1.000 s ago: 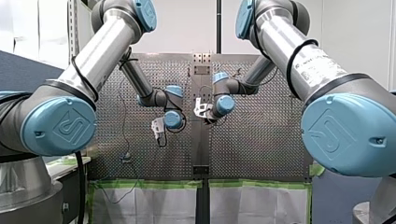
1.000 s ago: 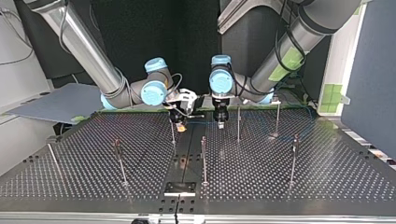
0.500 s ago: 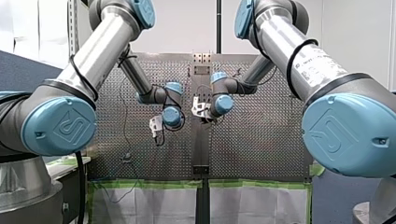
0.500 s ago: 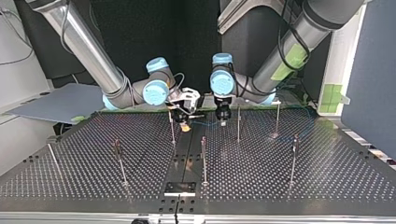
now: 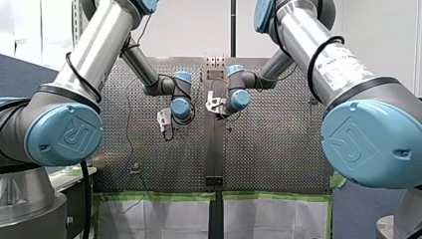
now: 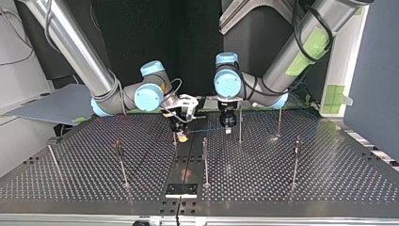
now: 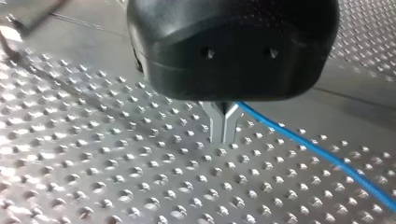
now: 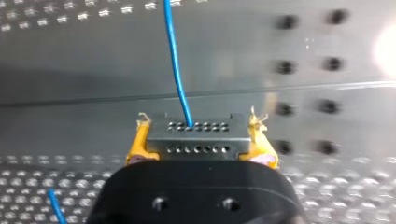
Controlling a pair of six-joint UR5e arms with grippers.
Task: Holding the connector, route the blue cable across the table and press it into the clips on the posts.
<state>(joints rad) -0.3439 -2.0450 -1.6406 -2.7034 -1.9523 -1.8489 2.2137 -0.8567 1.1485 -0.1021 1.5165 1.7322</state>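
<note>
Your right end effector (image 6: 180, 134) clamps the connector (image 8: 196, 140) between its yellow pads (image 8: 137, 142), low over the centre strip of the perforated surface (image 6: 282, 174). The blue cable (image 8: 176, 65) leaves the connector's far face and runs across to your left end effector (image 7: 223, 137). That one's metal fingers (image 7: 217, 123) are closed tip to tip, with the cable emerging just behind them. Thin posts (image 6: 205, 160) stand close by on the surface.
</note>
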